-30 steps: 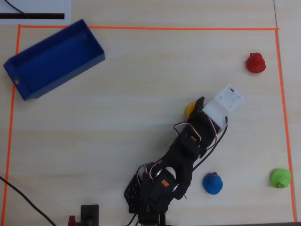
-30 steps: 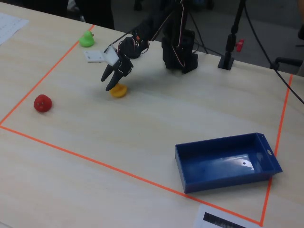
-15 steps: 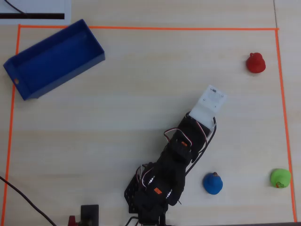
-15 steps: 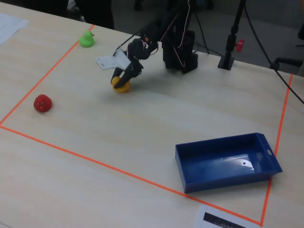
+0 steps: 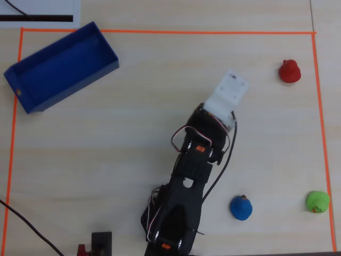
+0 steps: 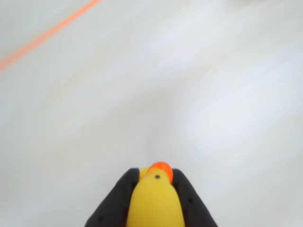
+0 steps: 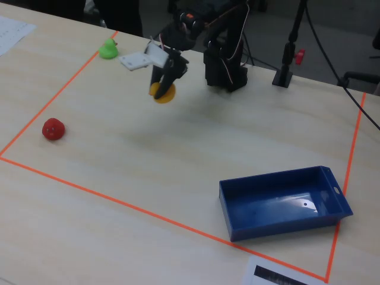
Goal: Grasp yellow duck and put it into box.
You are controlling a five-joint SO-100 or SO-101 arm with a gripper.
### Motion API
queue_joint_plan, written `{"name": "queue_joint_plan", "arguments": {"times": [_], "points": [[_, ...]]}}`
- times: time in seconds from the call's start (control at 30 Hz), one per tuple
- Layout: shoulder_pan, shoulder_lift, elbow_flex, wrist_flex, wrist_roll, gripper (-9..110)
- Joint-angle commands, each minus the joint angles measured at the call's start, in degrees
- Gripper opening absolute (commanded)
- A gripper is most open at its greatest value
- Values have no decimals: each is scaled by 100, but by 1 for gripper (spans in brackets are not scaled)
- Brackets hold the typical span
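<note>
The yellow duck [image 6: 154, 203] with its orange beak sits pinched between the two black fingers of my gripper [image 6: 154, 174] at the bottom of the wrist view. In the fixed view the gripper [image 7: 163, 89] holds the duck [image 7: 162, 94] clear above the table. From overhead the duck is hidden under the arm's white camera mount [image 5: 226, 96]. The blue box [image 5: 53, 72] lies empty at the upper left of the overhead view, far from the gripper. It shows at the lower right in the fixed view [image 7: 285, 227].
A red duck [image 5: 290, 71] and a green duck [image 5: 317, 201] sit along the right side overhead, and a blue duck [image 5: 241, 207] rests beside the arm's base. Orange tape [image 5: 160, 32] frames the work area. A black stand [image 7: 285, 74] rises beside the arm's base.
The gripper came down over the yellow duck, shut on it and lifted it off the table. The arm has swung up and to the left in the overhead view.
</note>
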Motion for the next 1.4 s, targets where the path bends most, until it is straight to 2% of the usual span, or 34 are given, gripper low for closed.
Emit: {"name": "queue_joint_plan", "arguments": {"times": [0.0,0.13,0.23,0.37,0.5,0.7,0.93,1.13,1.37], "points": [[-1090,1775,308,2364,97,0],[-2294,2646,554,3639,545,0],[-3349,2637,448,3955,1020,0],[-4509,1872,-79,3630,1397,0],[-5159,316,-1362,2769,1494,0],[-5476,-2206,-3709,1758,1345,0],[-5326,-4729,-5933,659,958,0],[-5062,-6284,-6688,-466,545,0],[-5133,-7260,-6768,-1362,457,0]]}}
